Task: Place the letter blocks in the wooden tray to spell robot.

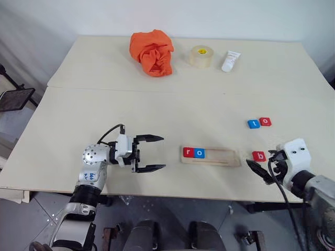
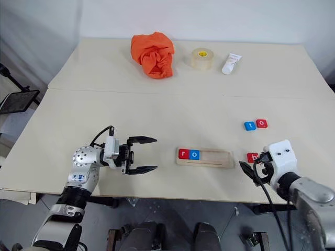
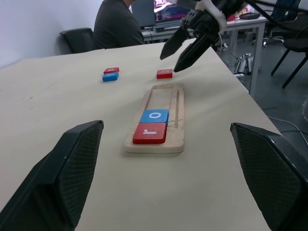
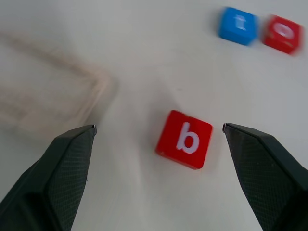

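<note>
The wooden tray (image 1: 211, 156) lies flat on the tabletop (image 1: 157, 104) near its front edge, between the two arms, long side running across. Its left end holds a red "r" block (image 1: 188, 152) and a blue "o" block (image 1: 199, 153), touching each other; the remaining slots are bare, so two of five letters are placed, in reading order from the left.

The red "b" block (image 4: 184, 138) rests on the tabletop just beside the tray's right end, lying free. The right tool (image 4: 159, 132) hovers over it with its jaws spread wide and the block between their line, touching neither. Judged as lined up for a pick, since "b" is the next letter needed.

A blue "t" block (image 1: 254, 124) and a red "o" block (image 1: 265, 122) sit side by side further back on the right, well apart from the tray, kept within the right arm's reach.

The left tool (image 1: 150, 153) is held level left of the tray, pointing toward it, jaws wide and empty; it appears to be waiting.

An orange cloth (image 1: 152, 52), a tape roll (image 1: 201, 56) and a white tube (image 1: 230, 60) lie along the far edge.
</note>
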`<action>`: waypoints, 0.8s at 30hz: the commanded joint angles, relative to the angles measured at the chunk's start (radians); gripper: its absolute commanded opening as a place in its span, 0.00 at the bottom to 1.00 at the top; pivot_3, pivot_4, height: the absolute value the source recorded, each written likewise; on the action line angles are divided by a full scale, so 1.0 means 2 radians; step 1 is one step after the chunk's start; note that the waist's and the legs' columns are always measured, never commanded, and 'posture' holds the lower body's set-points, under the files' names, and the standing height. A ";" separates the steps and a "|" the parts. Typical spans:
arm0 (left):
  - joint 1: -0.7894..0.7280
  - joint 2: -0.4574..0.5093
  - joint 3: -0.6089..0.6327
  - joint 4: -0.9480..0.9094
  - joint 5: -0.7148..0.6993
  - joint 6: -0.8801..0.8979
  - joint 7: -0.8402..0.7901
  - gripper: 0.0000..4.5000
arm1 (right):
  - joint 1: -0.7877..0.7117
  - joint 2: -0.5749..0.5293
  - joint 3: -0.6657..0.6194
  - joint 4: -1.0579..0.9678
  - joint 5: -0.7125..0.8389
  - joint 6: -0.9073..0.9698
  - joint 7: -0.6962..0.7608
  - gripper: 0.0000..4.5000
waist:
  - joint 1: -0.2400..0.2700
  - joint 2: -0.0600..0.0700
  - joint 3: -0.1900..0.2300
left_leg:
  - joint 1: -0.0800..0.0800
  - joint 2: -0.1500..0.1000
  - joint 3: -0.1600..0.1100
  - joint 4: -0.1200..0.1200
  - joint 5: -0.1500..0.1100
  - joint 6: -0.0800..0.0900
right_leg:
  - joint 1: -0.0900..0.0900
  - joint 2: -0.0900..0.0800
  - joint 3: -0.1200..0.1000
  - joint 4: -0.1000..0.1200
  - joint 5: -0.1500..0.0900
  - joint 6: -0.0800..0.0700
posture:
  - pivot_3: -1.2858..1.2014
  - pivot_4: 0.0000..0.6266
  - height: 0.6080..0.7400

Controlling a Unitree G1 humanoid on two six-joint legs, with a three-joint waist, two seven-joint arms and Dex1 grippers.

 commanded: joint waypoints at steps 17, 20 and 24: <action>0.064 0.006 -0.001 -0.097 -0.003 0.022 0.048 1.00 | -0.240 -0.126 0.223 0.380 -0.147 -0.302 0.312 0.98 | 0.000 -0.001 0.000 | -0.001 0.000 0.000 0.001 0.001 0.001 | 0.001 -0.001 -0.002 -0.002 0.001 0.001 | 0.52 0.24 1.00; 0.071 0.008 0.000 -0.107 -0.002 0.024 0.056 1.00 | -0.273 -0.117 0.247 0.418 -0.168 -0.330 0.330 0.90 | 0.000 -0.001 0.000 | 0.000 0.000 0.000 0.001 0.001 0.001 | 0.001 -0.001 -0.002 -0.002 0.001 0.001 | 0.52 0.24 1.00; 0.077 0.010 -0.001 -0.115 -0.003 0.027 0.062 1.00 | -0.287 -0.112 0.250 0.424 -0.171 -0.323 0.338 0.64 | 0.000 -0.002 0.000 | 0.000 0.000 -0.001 0.001 0.001 0.001 | 0.001 -0.001 -0.002 -0.002 0.001 0.001 | 0.52 0.24 1.00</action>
